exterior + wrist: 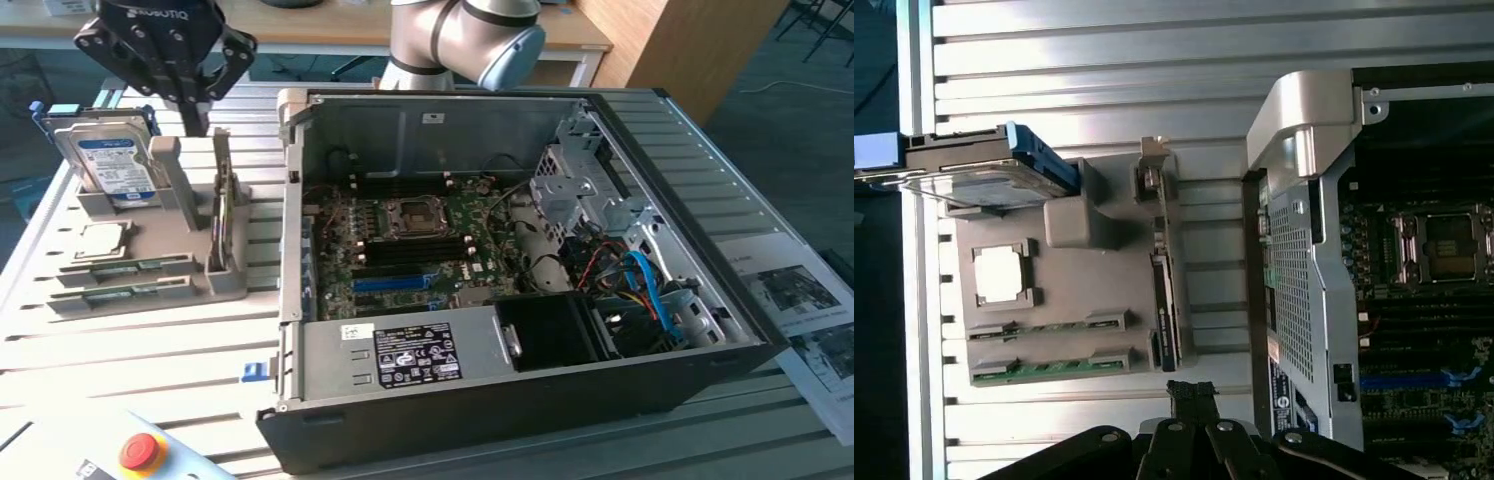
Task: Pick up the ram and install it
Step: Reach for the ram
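Two ram sticks (pixel 128 268) (pixel 1049 327) stand on edge in the grey holder (pixel 187 290) (pixel 1079 290) on the exterior view's left; a second green stick (pixel 120 295) (pixel 1049 367) lies just beside the first. My black gripper (pixel 196 118) (pixel 1192 398) hangs above the holder's back end, shut with nothing between its fingers, well clear of the sticks. The open computer case (pixel 534 400) lies to the exterior view's right of the holder. Its motherboard (pixel 414 240) (pixel 1424 300) is exposed, with a blue slot (pixel 398 283) (pixel 1414 380).
The holder also carries an upright hard drive (pixel 114 165) (pixel 994 175), a processor chip (pixel 100 238) (pixel 1002 273) and a tall upright expansion card (pixel 224 215) (pixel 1164 300). A red stop button (pixel 140 452) sits at the near corner. Printed sheets (pixel 801 300) lie beside the case.
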Robot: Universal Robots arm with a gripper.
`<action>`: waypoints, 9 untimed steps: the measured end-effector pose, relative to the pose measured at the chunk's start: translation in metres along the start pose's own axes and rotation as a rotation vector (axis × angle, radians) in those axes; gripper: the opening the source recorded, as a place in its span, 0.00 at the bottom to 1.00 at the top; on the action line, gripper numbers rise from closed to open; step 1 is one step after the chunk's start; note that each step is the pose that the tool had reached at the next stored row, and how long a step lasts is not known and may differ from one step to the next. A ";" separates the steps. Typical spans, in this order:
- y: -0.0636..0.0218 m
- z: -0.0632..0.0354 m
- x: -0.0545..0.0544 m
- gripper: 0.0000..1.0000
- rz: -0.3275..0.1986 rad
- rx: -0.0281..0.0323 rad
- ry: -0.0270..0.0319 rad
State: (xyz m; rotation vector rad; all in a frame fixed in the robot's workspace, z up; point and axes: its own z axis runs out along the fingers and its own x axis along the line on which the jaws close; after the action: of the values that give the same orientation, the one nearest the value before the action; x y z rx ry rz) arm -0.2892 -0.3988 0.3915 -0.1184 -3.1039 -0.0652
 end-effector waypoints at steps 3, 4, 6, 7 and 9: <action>-0.0006 0.0003 0.007 0.10 0.000 0.0003 0.0036; -0.0008 0.0004 0.010 0.10 0.000 0.0004 0.0048; -0.0012 0.0007 0.015 0.10 0.000 0.0006 0.0071; -0.0014 0.0008 0.018 0.10 0.000 0.0007 0.0083; -0.0018 0.0011 0.023 0.10 0.000 0.0008 0.0105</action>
State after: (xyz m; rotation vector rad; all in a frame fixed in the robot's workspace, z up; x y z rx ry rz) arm -0.3121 -0.3988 0.3912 -0.1182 -3.0934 -0.0643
